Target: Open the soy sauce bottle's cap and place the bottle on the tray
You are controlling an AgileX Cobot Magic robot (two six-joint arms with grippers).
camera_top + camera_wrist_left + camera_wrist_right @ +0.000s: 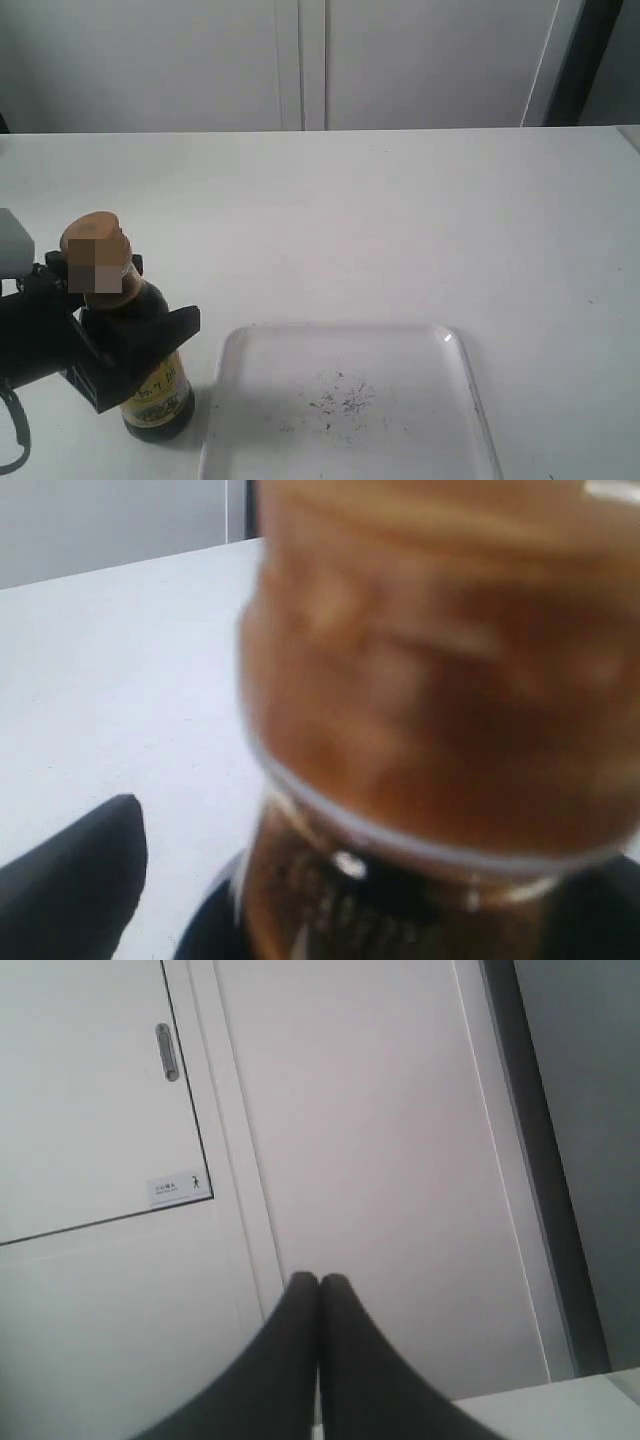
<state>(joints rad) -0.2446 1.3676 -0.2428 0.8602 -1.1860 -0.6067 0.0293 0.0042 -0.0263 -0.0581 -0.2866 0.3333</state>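
The soy sauce bottle (160, 395) stands on the table just left of the tray (440, 345), leaning slightly left. Its golden-orange cap (97, 250) sits down over the neck. My left gripper (135, 345) is closing around the bottle's body, one black finger (150, 340) across its front. In the left wrist view the cap (440, 660) fills the frame, blurred, above the dark neck (330, 890), with one finger (70, 880) off to the side. My right gripper (320, 1285) is shut on nothing, points at a white wall, and is out of the exterior view.
The white table (400, 220) stretches behind and to the right of the tray. Dark specks (340, 395) lie in the tray's middle. White cabinet doors (300, 60) stand behind the table; the right wrist view shows a door handle (167, 1052).
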